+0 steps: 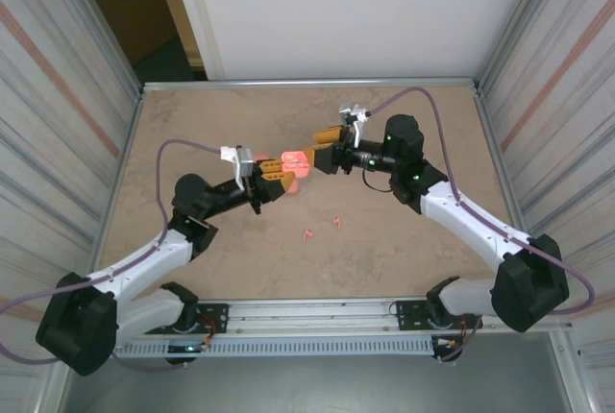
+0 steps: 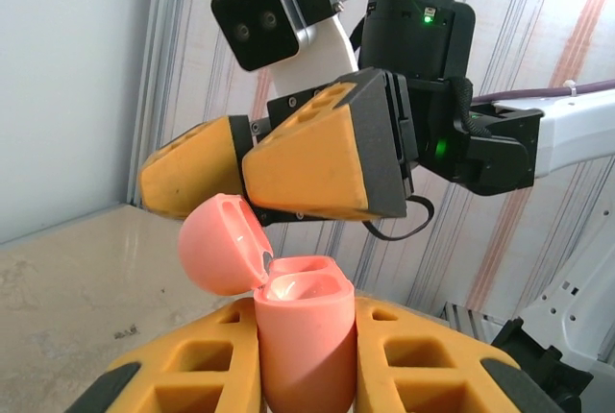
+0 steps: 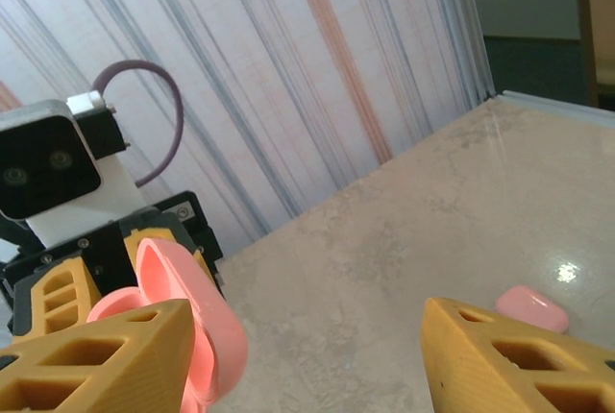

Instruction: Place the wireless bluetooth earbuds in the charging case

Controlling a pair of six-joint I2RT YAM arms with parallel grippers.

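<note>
A salmon-pink charging case point(image 2: 306, 336) stands upright between the yellow fingers of my left gripper point(image 2: 306, 370), which is shut on it. Its lid point(image 2: 219, 245) is swung open to the left, and the two wells inside look empty. In the top view the held case point(image 1: 294, 161) hangs above the middle of the table, with my left gripper point(image 1: 281, 175) meeting my right gripper point(image 1: 315, 150) there. My right gripper point(image 3: 307, 360) is open; its left finger point(image 3: 96, 360) is against the open lid point(image 3: 187, 312). Two tiny pink earbuds point(image 1: 307, 233) point(image 1: 337, 222) lie on the table nearer the bases.
A second pink case point(image 3: 531, 307) lies shut on the beige table point(image 1: 413, 259) beyond my right finger. Striped walls point(image 1: 58, 144) enclose the table on both sides, and a rail point(image 1: 317, 322) runs along the near edge.
</note>
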